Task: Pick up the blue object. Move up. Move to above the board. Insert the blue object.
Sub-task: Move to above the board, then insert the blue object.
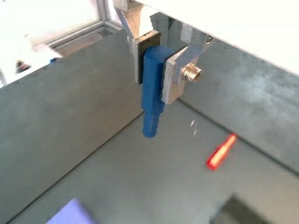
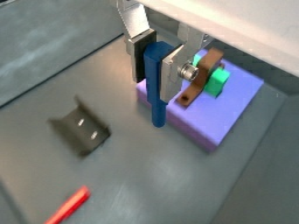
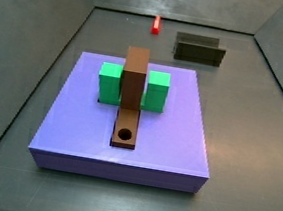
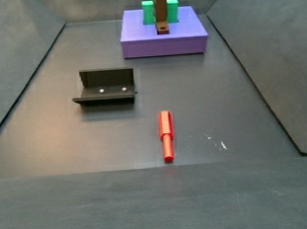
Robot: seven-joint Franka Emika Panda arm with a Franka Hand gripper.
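My gripper is shut on the blue object, a slim blue peg that hangs upright between the silver fingers with its lower end free; both wrist views show this. It is held well above the grey floor. The board is a brown bracket that rises in a hump on the lavender slab, with its round hole near the slab's front end. In a wrist view the board lies just behind the gripper. The gripper and the peg are out of both side views.
The board straddles a green block on the slab. A red peg lies flat on the floor, also seen in a wrist view. The fixture stands on the floor between the red peg and the slab. Grey walls enclose the floor.
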